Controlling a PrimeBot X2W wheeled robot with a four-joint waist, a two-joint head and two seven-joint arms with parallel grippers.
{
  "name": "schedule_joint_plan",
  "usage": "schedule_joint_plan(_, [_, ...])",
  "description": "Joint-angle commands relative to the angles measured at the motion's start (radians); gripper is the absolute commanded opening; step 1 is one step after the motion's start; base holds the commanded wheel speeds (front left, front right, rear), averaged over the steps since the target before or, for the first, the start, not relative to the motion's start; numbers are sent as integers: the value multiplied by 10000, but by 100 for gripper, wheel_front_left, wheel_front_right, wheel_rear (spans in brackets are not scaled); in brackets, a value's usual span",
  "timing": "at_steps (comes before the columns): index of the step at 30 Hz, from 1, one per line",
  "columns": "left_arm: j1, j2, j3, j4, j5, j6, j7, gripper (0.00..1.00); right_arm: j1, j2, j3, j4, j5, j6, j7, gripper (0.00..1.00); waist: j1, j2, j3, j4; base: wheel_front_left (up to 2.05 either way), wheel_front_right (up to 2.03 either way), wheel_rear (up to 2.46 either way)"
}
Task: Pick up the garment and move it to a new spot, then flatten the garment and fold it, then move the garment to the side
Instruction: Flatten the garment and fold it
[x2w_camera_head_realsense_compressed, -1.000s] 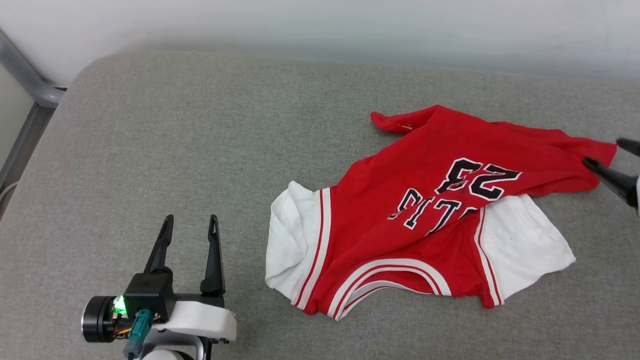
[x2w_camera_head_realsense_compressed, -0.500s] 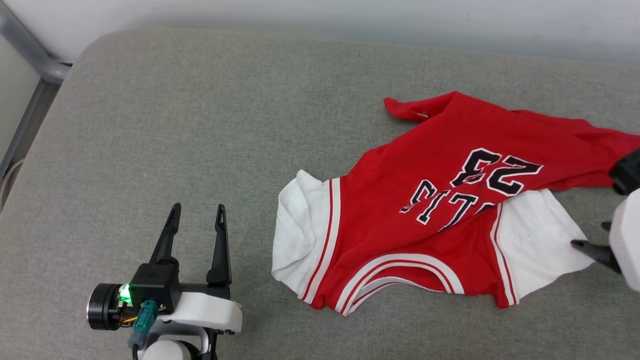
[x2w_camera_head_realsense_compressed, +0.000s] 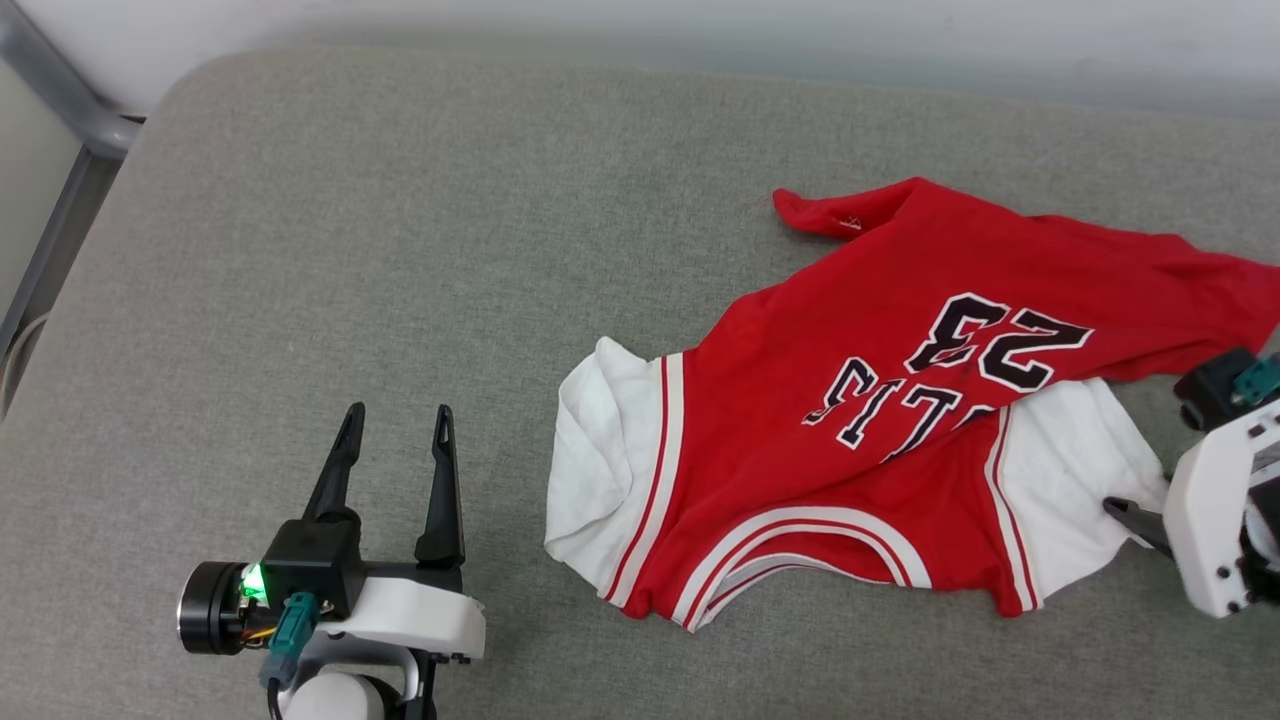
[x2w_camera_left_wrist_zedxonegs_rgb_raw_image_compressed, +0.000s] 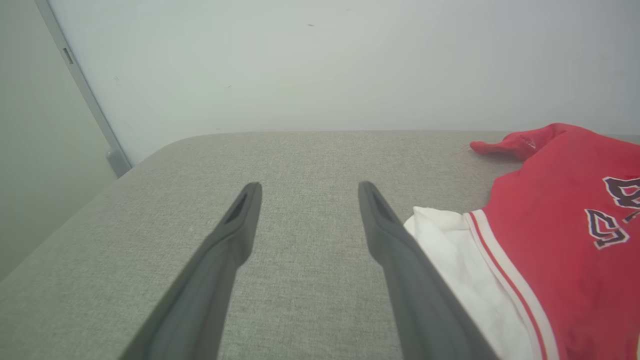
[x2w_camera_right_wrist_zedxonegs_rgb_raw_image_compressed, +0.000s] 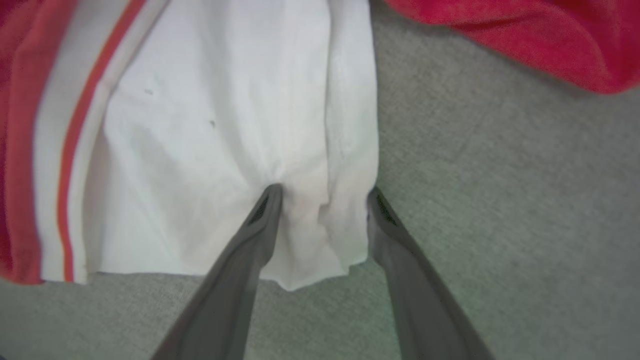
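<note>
1. Lying crumpled on the grey cushion's (x2w_camera_head_realsense_compressed: 400, 250) right half, the garment (x2w_camera_head_realsense_compressed: 850, 420) is apparently awaiting every step: moving, flattening, folding.
2. Your right gripper (x2w_camera_right_wrist_zedxonegs_rgb_raw_image_compressed: 323, 189) is straddling its white sleeve (x2w_camera_right_wrist_zedxonegs_rgb_raw_image_compressed: 225, 115) edge, jaws apart.
3. Your left gripper (x2w_camera_head_realsense_compressed: 399, 410) is hovering open, empty.

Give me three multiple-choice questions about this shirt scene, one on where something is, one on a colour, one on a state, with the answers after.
1. Where is the right tool?
A. straddling the edge of the white sleeve
B. on the collar
C. on the far red corner

2. What colour is the lettering on the garment?
A. yellow
B. black, outlined in white
C. green

3. How does the left tool stand?
A. shut on cloth
B. shut, empty
C. open, over bare grey cushion

Answers: 1 A, the right wrist view shows sleeve cloth between its fingers. 2 B, the head view shows dark characters edged in white. 3 C, its fingers stand apart with nothing between them.
</note>
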Motion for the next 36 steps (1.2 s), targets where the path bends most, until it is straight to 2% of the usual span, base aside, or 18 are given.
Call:
schedule_joint_plan(1, [60, -9, 15, 50, -18, 7, -25, 100, 658, 519, 390, -82, 17, 54, -192, 0, 1, 0, -203, -111, 0, 0, 0])
schedule_joint_plan(8, [364, -8, 106, 197, -28, -57, -25, 100, 1131, -259, -614, -1278, 383, 27, -1812, 0, 1, 0, -966, -351, 0, 0, 0])
schedule_joint_plan(13, [693, -10, 244, 203, -10, -49, -25, 100, 2427, -826, -1627, -2107, 693, 26, -2295, 0, 1, 0, -1340, -583, 0, 0, 0])
schedule_joint_plan(17, [859, 16, 316, 227, 7, -112, -25, 100, 3521, -1041, -2697, -2027, 796, 27, -2483, 0, 1, 0, -1487, -749, 0, 0, 0])
schedule_joint_plan(22, [874, 26, 361, 269, 44, -176, -25, 100, 4754, -927, -3889, -1486, 937, 26, -2320, 0, 1, 0, -1542, -820, 0, 0, 0])
schedule_joint_plan(27, [782, 22, 303, 364, 66, -248, -25, 100, 5787, -532, -4854, -275, 1107, 26, -2050, 0, 1, 0, -1519, -703, 0, 0, 0])
schedule_joint_plan(34, [684, 18, 321, 518, 76, -294, -25, 100, 6338, 251, -5447, 1200, 772, 23, -2049, 0, 1, 0, -1489, -542, 0, 0, 0])
schedule_joint_plan(35, [701, 20, 340, 533, 78, -297, -25, 100, 6295, 380, -5493, 1251, 717, 23, -2121, 13, 1, 0, -1513, -550, 0, 0, 0])
schedule_joint_plan(36, [730, 28, 363, 553, 80, -284, -25, 100, 6233, 476, -5548, 1286, 620, 23, -2232, 93, 1, 0, -1546, -566, 0, 0, 0])
